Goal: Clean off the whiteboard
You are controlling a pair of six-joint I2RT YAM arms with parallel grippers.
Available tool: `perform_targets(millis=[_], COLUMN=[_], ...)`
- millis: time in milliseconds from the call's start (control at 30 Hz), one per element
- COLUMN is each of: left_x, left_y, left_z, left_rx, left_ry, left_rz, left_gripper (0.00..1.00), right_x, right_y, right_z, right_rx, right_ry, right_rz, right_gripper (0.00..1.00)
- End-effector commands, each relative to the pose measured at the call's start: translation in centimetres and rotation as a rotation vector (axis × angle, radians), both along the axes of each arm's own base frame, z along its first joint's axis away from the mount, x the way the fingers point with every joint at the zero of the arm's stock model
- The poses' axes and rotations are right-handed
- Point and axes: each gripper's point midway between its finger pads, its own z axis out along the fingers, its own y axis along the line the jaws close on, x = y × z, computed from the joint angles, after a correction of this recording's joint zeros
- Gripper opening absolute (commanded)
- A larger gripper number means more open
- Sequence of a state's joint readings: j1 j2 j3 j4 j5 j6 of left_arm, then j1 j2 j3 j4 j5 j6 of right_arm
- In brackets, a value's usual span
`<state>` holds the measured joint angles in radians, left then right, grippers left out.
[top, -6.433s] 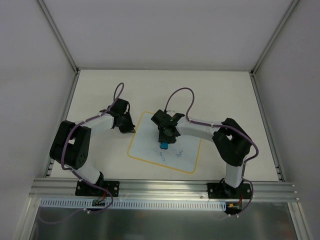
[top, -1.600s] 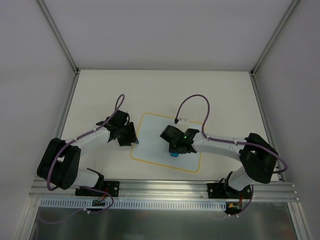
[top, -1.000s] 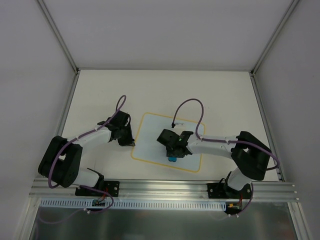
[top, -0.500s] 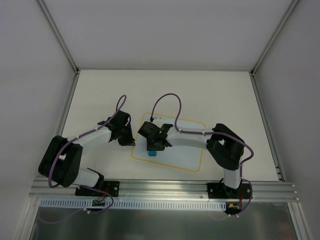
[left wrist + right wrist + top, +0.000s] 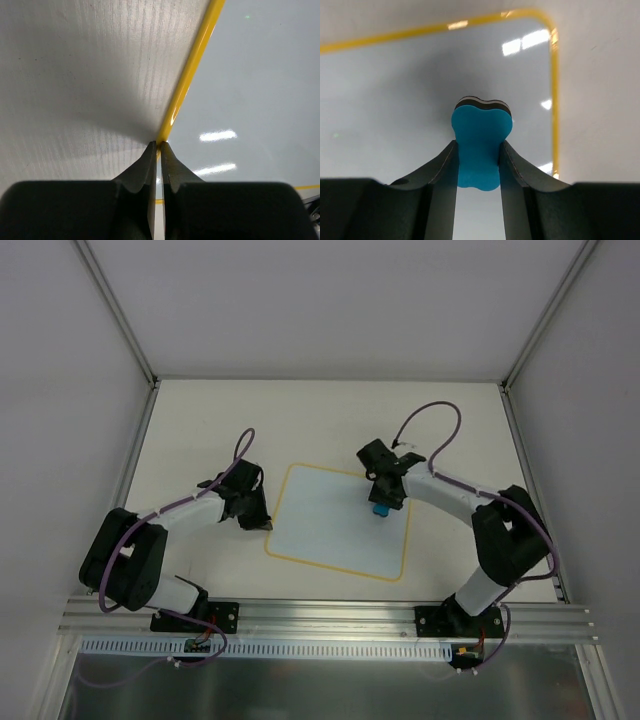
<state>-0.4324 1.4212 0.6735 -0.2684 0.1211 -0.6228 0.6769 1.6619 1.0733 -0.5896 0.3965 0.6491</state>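
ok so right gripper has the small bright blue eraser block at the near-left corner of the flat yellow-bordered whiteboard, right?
No. The right gripper does hold the small bright blue eraser block, but near the far-right corner of the flat yellow-bordered whiteboard, not the near-left. The top external view shows it.

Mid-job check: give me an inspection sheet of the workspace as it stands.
Surface: off-white table.
Job's things: whiteboard flat, no writing visible; blue eraser near its far right corner.
Clutter: nothing seen.
End effectors: left end effector shut, tips at the board's yellow left border; right end effector shut on eraser.
Cables: purple cables loop above both arms.
Surroundings: white walls, metal rail at near edge.
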Motion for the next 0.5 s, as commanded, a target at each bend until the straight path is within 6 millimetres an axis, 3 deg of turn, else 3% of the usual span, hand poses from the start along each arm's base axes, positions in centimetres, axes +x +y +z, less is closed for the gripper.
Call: perform_targets(millis=[0, 67, 100, 167, 200, 400, 467], left_x=[-0.2, 0.2, 0.4, 0.6, 0.7, 1.5, 1.7], left_y=[1.1, 0.9, 0.9, 0.8, 0.8, 0.4, 0.3], left_z=[-0.9, -0.6, -0.5, -0.3, -0.3, 0.3, 0.5], left_rx=[0.072, 0.07, 0.068, 0.068, 0.069, 0.059, 0.055], left_ry=[0.022, 0.015, 0.009, 0.004, 0.003, -0.015, -0.022], left_rz=[0.022, 0.024, 0.026, 0.026, 0.026, 0.02, 0.016], left_gripper=[0.0, 0.0, 0.0, 0.0, 0.0, 0.0, 0.0], right_x=[3.2, 4.6, 6.1, 7.4, 8.1, 11.7, 12.5], right_y=[-5.9, -8.1, -10.3, -12.0, -13.8, -18.1, -18.5], right_z=[4.8, 5.7, 6.5, 6.2, 6.0, 3.2, 1.9], right_rx=[-0.054, -0.057, -0.048, -0.037, -0.026, 0.037, 0.049], right_ry=[-0.117, -0.123, -0.138, -0.108, -0.098, -0.044, -0.029], right_rz=[-0.072, -0.083, -0.138, -0.141, -0.177, -0.258, -0.262], right_gripper=[0.0, 0.01, 0.01, 0.03, 0.04, 0.06, 0.07])
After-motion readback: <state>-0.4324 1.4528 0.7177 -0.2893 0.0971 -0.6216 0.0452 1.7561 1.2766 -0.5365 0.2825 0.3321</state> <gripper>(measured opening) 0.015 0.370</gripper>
